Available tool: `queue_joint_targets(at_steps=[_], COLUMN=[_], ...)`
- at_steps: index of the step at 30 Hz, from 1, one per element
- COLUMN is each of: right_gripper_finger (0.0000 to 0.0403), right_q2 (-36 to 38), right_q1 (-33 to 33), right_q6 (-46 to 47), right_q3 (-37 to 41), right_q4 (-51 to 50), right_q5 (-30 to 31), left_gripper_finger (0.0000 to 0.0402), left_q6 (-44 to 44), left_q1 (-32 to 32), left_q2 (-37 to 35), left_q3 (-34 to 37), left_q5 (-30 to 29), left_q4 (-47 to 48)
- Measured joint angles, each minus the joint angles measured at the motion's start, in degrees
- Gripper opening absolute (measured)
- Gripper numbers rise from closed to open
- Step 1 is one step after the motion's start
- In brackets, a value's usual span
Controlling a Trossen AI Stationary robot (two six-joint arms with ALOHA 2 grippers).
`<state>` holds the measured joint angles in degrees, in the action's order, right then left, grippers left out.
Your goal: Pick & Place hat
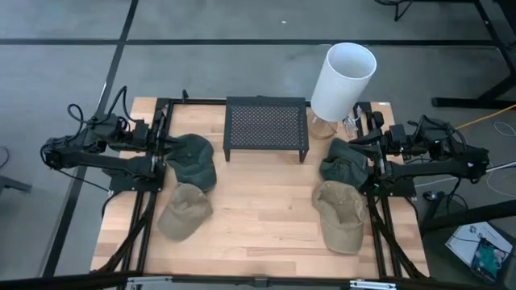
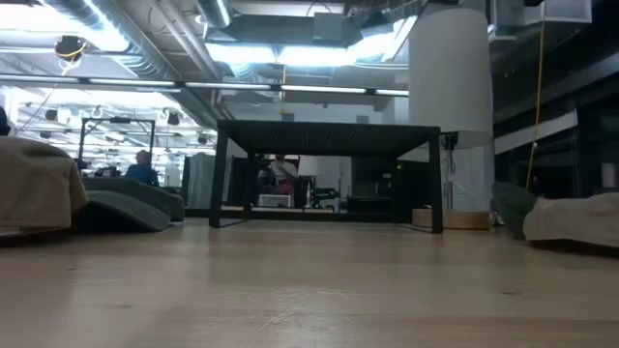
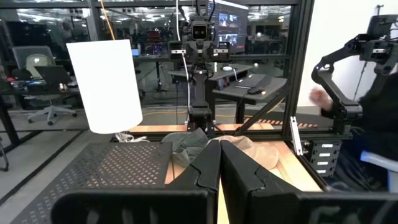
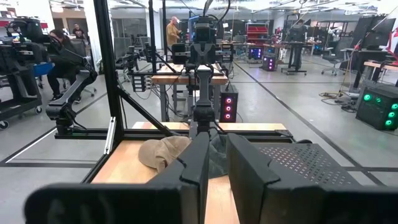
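1. There are 4 soft fabric caps on the pale wooden table (image 1: pixel 258 217), 2 near each side edge: a dark green cap (image 1: pixel 193 159) with a tan cap (image 1: pixel 185 211) in front of it on the left, and a second dark green cap (image 1: pixel 345 163) with a second tan cap (image 1: pixel 340 213) in front of it on the right.
2. A black perforated metal stand (image 1: pixel 266 127) sits at the middle of the far edge, and a tall white cylinder (image 1: pixel 343 79) stands near the far right corner.
3. Risk, as I judge it: each green cap touches or overlaps its tan neighbour, so a grab at 1 could drag the other along or pinch both.
4. Another risk: these caps are floppy, so a pinch on a thin brim or crown fold may slip, and the cap could sag and fall on the way over.
5. The cylinder stands close to the right arm, so a wide swing there could knock it over.
6. The left gripper (image 3: pixel 219 163) hangs over the left edge beside the green cap, its fingers pressed together on nothing.
7. The right gripper (image 4: pixel 216 163) hangs over the right edge by the 2 right caps, its fingers parted by a narrow gap, with nothing between them and touching no cap.
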<state>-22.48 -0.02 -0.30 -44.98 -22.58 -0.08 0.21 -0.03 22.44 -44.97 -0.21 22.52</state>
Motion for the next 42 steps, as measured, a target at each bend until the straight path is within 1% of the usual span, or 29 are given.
queue_joint_targets(at_steps=[28,30,37,42], right_gripper_finger=[0.0058,0.0058,0.0058,0.0058], right_q2=[0.00,0.01,0.02,-0.29], right_q1=[-0.01,-0.01,-0.01,-0.01], right_q6=[0.09,1.33,13.30,13.46], right_q3=[0.01,0.00,0.01,0.01], right_q4=[0.43,0.43,1.74,1.78], right_q5=[-0.02,-0.02,-0.15,-0.10], left_gripper_finger=[0.0004,0.0004,0.0004,0.0004], left_q6=[0.00,0.04,0.02,0.03], left_q1=[0.02,0.00,0.02,0.01], left_q2=[0.01,0.00,0.02,0.02], left_q3=[0.00,0.00,0.02,0.01], left_q5=[0.01,0.00,0.00,0.02], left_q4=[-0.01,0.00,0.00,0.00])
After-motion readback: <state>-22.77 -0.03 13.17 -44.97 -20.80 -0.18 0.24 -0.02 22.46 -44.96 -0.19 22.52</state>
